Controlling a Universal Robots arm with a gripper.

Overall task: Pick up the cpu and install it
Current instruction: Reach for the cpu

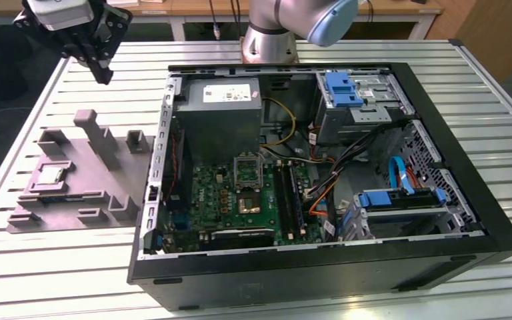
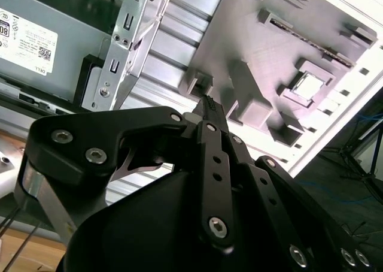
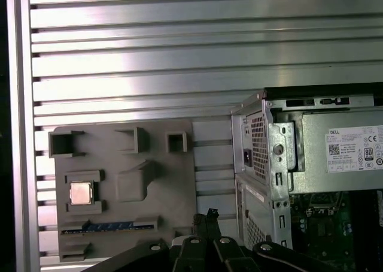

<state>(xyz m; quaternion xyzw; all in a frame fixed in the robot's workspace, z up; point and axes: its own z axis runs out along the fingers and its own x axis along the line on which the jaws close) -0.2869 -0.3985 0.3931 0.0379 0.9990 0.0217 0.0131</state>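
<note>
- Exterior view: the black two-fingered gripper (image 1: 105,77) hangs in the air above the slatted aluminium table (image 1: 505,133); its fingers are drawn together to a narrow point and grip nothing; its upper body is cut off at the frame's edge
- the cpu, a small flat square chip with a pale silvery top (image 1: 51,175), lies lower than the gripper and well apart from it; it sits in a square recess of the large grey plastic tray with upright blocks (image 1: 96,193); nothing touches it
- in both wrist views the cpu (image 3: 81,193) lies off to one side of the fingertips (image 3: 210,215), not beneath them
- the open black computer case (image 1: 452,200) lies just beside the tray, toward the exterior view's right of the gripper; inside it are the grey power-supply box (image 1: 225,113) and the dark metal-framed socket (image 1: 247,172) on the green motherboard (image 1: 229,207); the socket is farther from the gripper than the tray; what lies in the socket is hard to make out
- in the second wrist view the gripper's own black linkage hides much of the table, and the tray's far edge is cut off
</note>
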